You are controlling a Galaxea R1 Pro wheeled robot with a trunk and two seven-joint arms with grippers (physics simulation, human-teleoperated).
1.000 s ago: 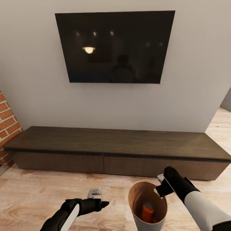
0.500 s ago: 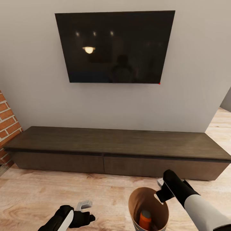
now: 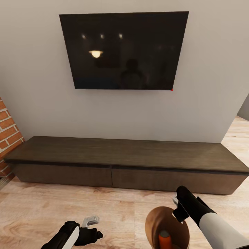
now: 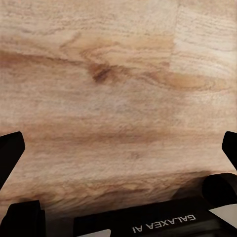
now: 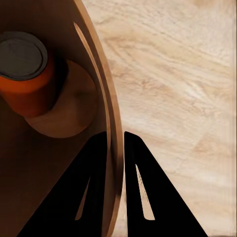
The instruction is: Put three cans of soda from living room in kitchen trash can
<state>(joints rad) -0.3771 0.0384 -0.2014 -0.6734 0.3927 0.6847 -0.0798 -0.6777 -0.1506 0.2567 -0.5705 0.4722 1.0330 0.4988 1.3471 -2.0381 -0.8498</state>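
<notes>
Nearest to us, the right hand [image 3: 179,209] is closed on the rim of the trash can [image 3: 152,221] — in the right wrist view its two fingers [image 5: 148,192] pinch the thin wall, one inside and one outside. We see the trash can carried low at the right of the head view, its orange-brown inside turned towards us. One orange soda can [image 5: 24,74] stands upright on its bottom, grey top showing. We see no other soda can in these pictures.

The left hand [image 3: 90,224] hangs low at the left, over the wood plank floor [image 4: 118,89]. Its fingers stand wide apart in the left wrist view and hold nothing.

Beyond the hands runs a long dark low cabinet [image 3: 124,155] against the wall, with a wall TV [image 3: 124,50] above it and a strip of red brick [image 3: 8,135] at the far left.

Our judgement — the step in hand is carrying the trash can, with its load, through the living room. To do it well:
- keep the pinch on the rim firm, since so thin a wall could pivot or slip between the fingers;
- hold the trash can close to upright, so the soda can does not roll out;
- move the base smoothly and keep clear of the low cabinet;
- keep the free left hand tucked and ready to steady the trash can.
</notes>
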